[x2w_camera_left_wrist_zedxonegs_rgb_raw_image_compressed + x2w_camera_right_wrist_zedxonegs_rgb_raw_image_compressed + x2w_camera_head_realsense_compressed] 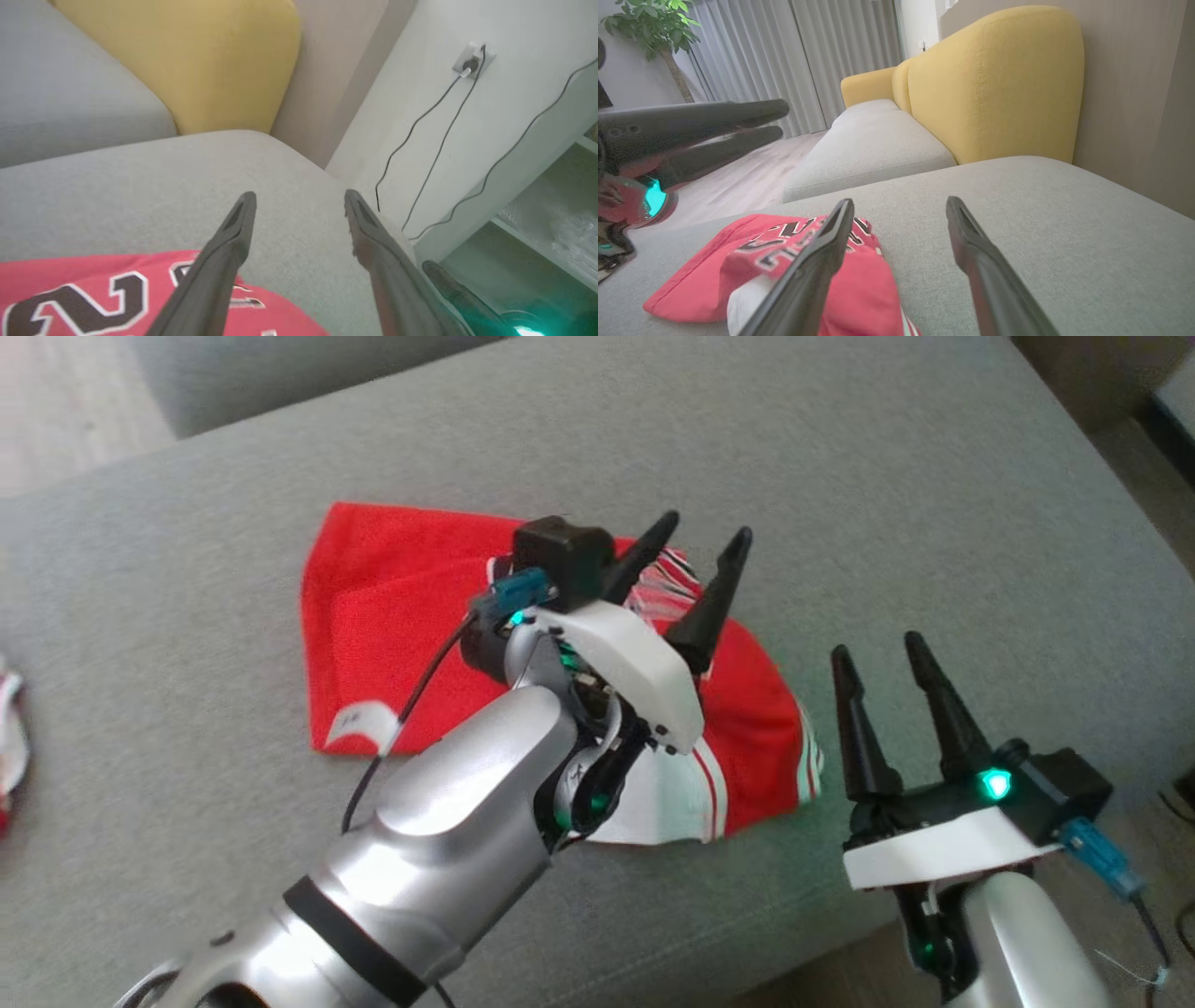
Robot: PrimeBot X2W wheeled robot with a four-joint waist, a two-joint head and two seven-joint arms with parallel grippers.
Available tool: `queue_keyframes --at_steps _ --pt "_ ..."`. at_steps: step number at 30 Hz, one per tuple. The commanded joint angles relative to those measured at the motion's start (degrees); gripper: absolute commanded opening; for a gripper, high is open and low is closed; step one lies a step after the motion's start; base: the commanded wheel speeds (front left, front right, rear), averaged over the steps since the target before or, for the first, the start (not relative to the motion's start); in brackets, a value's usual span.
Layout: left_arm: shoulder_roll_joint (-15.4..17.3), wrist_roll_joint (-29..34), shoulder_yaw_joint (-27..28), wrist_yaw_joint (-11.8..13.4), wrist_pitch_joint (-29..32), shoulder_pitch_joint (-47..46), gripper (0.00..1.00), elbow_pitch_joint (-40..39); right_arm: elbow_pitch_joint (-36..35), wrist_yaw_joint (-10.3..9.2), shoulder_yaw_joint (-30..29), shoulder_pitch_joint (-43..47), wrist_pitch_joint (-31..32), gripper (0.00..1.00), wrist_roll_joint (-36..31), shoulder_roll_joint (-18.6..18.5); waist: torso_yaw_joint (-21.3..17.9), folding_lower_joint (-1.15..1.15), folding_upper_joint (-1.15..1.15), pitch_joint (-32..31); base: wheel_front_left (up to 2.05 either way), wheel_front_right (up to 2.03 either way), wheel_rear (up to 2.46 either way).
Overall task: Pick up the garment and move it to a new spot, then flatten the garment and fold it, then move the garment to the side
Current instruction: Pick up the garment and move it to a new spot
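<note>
Support: grey seat cushion [887, 476], woven fabric, part of a sofa with a yellow backrest [994, 84].

Lying directly on it: one red jersey [392, 616], folded over on itself in layers.
- The jersey's far-left part lies flat; the folded layer's edge shows on it.
- The jersey's near-right end is bunched and slightly raised, with a white panel and red stripes.
- Black lettering edged in white shows on the jersey's upper face.
- A white label [359, 723] on the left arm's cable hangs above the jersey's near-left corner.

Well apart from the jersey to its left, at the cushion's edge: a white-and-red item [9, 737], cut off, kind unclear.
</note>
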Motion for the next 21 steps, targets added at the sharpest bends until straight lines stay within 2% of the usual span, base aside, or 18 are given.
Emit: queue_keyframes --at_steps 1,4,10,14,17,21 --pt "0.5 -0.1 2.1 0.7 -2.2 -1.8 1.0 -2.2 -2.1 -0.04 0.5 -0.3 -0.4 1.0 -0.7 0.0 1.6 0.0 0.0 -1.1 0.0 0.0 0.0" --pt "2.7 1.0 3.8 2.7 -5.2 1.2 1.0 -3.6 -2.7 -0.04 -1.1 0.6 -0.4 1.0 -1.9 0.0 3.6 0.0 0.0 -2.3 0.0 0.0 0.0" --pt "10.7 5.8 9.5 8.7 -7.0 12.2 1.0 -10.4 -4.0 -0.04 -5.2 2.7 -0.4 1.0 -5.0 0.0 7.9 0.0 0.0 -4.1 0.0 0.0 0.0" --pt "14.6 14.0 14.4 11.7 -7.1 20.9 1.0 -16.3 -4.4 -0.04 -7.6 4.1 -0.4 1.0 -7.2 0.0 10.9 0.0 0.0 -4.9 0.0 0.0 0.0" --pt "14.8 19.8 19.7 12.2 -7.1 29.6 1.0 -19.9 -4.7 -0.04 -10.0 5.8 -0.4 1.0 -8.4 0.0 14.0 0.0 0.0 -6.0 0.0 0.0 0.0" --pt "13.0 24.6 26.0 11.1 -7.1 36.4 1.0 -22.4 -4.6 -0.04 -11.3 7.2 -0.4 1.0 -9.9 0.0 16.5 0.0 0.0 -6.8 0.0 0.0 0.0"
